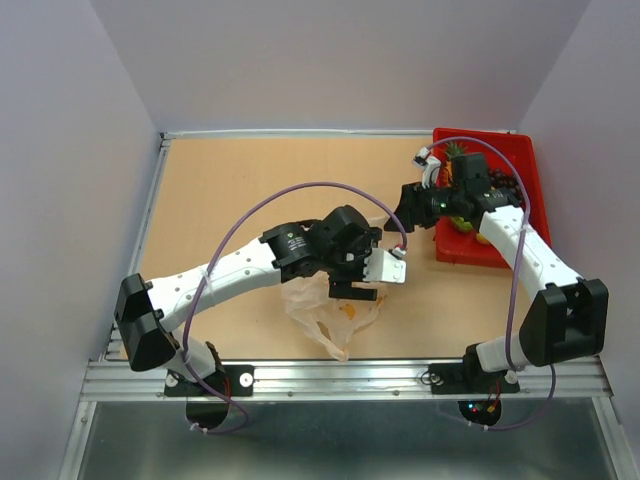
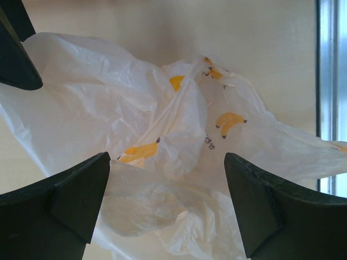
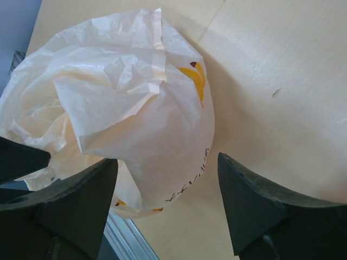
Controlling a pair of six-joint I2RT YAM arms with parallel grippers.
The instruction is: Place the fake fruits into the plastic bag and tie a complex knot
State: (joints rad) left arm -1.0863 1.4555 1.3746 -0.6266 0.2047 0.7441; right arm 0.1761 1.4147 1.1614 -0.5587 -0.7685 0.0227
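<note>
Grey walls [image 1: 330,60] on three sides, tan tabletop [image 1: 220,200], metal rail [image 1: 350,375] along the near edge. The plastic bag [image 1: 320,315] lies crumpled and loose on the tabletop at about 6 o'clock, just inside the rail. It is thin and whitish with yellow banana prints [image 2: 230,122].

The left gripper [image 1: 352,292] hangs over the bag's 12 o'clock side, pointing down. In the left wrist view [image 2: 167,157] its jaws stand wide, with bag folds [image 2: 162,135] below and between them and nothing pinched.

The right gripper [image 1: 402,212] reaches in from 3 o'clock and sits just beyond the bag at about 1 o'clock of it. In the right wrist view [image 3: 167,160] its jaws are apart and hold nothing. The bag [image 3: 124,108] bulges ahead of them, and its edge runs behind the left finger [image 3: 76,200]; I can't tell whether they touch.

The red tray [image 1: 525,160] sits in the far corner at 1–2 o'clock, with the right arm crossing above it. In the tray the green crown of the pineapple [image 1: 455,153] and the dark grape cluster [image 1: 505,186] show. Other fruit there is mostly hidden by the arm.
</note>
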